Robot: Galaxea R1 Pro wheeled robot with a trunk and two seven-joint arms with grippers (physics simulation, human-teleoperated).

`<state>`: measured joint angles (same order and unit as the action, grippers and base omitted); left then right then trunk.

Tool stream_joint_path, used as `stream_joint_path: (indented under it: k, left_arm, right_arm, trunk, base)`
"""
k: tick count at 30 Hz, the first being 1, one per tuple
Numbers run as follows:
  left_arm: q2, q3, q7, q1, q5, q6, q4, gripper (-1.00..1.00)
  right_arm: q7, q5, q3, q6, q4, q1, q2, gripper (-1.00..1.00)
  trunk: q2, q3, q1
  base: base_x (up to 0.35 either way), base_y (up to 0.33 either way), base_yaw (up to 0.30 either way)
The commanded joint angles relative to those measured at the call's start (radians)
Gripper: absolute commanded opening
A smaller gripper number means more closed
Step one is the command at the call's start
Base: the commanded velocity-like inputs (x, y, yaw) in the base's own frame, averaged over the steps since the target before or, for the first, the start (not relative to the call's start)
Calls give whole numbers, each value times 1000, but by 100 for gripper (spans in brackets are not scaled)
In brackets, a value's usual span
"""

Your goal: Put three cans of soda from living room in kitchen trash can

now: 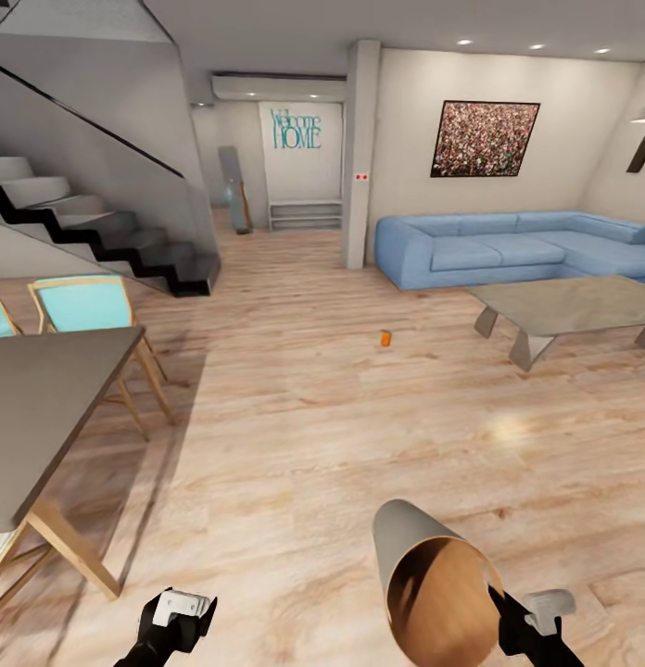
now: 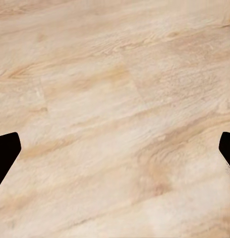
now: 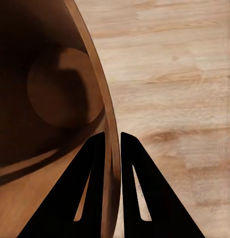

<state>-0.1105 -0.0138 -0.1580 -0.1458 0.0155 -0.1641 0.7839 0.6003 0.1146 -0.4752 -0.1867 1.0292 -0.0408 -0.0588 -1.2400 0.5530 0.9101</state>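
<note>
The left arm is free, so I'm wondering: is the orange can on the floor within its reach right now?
Probably not. The orange can stands far off across bare wood floor, while the left gripper hangs open close to the robot. Nothing blocks the path; the base would need to drive closer.

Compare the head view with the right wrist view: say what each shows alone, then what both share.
Head view alone: an orange soda can standing on the floor, the blue corner sofa, the low table, the staircase, a dining table and the left gripper.

Right wrist view alone: the bin's round inner bottom and the right fingers clamped either side of its rim.

Both: the trash can held tilted by the right gripper, and the wood floor.
</note>
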Motion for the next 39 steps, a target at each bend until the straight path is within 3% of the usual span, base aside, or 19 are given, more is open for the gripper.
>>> stream_joint_path:
  k: [1, 39]
  left_arm:
    - [0, 0, 0, 0, 0, 0, 0, 100]
    - [0, 0, -2, 0, -2, 0, 0, 100]
  right_arm:
    - [5, -12, 1, 3, 2, 0, 0, -100]
    - [1, -14, -6, 4, 2, 0, 0, -100]
  trunk:
    - [0, 0, 0]
    - [0, -4, 0]
  base:
    - [283, -123, -125]
    - [321, -8, -244]
